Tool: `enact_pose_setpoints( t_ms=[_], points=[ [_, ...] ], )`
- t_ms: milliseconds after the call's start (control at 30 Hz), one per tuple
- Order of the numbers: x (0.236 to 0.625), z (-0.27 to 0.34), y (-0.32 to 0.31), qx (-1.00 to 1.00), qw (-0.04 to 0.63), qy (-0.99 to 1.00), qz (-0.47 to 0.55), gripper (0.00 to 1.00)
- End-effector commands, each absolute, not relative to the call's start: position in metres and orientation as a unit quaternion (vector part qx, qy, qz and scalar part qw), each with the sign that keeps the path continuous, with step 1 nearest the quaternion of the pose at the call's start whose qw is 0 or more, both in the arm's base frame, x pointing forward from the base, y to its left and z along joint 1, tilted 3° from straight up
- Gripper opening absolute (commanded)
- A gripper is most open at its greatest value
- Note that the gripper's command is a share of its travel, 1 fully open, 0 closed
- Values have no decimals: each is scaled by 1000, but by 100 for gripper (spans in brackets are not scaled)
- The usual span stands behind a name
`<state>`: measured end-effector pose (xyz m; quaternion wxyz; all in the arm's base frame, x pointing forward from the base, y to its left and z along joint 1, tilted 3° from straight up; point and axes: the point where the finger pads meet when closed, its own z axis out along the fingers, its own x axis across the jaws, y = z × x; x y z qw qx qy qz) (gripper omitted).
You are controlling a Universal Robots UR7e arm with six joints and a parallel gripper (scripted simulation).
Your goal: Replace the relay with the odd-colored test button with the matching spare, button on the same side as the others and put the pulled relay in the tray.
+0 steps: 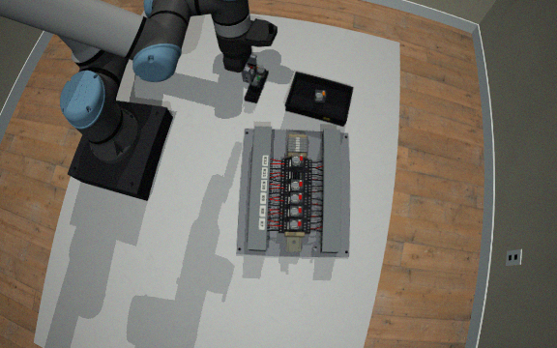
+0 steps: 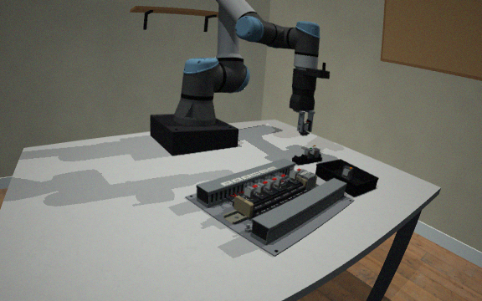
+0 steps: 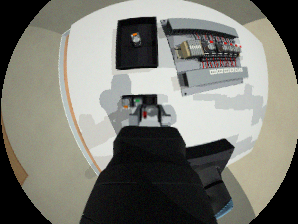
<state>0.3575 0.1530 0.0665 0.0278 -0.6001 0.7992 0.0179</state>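
Note:
My gripper (image 1: 250,69) (image 2: 305,125) (image 3: 149,109) is shut on a spare relay with a red button (image 3: 145,114), held in the air above the black spare holder (image 1: 252,95) (image 2: 300,160). Two other spares stand in the holder, one with a green button (image 3: 137,101), one with an orange button (image 3: 125,105). The pulled relay (image 1: 319,96) (image 2: 346,170) (image 3: 135,40), with an orange button, lies in the black tray (image 1: 338,108) (image 3: 136,59). The row has several red-button relays and one empty socket (image 1: 297,174), second from the tray end. The held relay's blades cannot be made out.
Grey wire ducts (image 1: 260,193) (image 1: 330,193) (image 2: 299,209) flank the row on the grey mounting plate (image 1: 278,252). Red and black wires run from the sockets to the ducts. The tray's raised walls stand to the right of the holder in the top view.

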Motion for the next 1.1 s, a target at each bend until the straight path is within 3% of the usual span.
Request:
enact_pose_setpoints(
  t_ms=[0, 1067],
  points=[
    [358, 67, 153, -574, 26, 818, 16, 0],
    [358, 67, 153, -379, 22, 925, 21, 0]
  ],
)
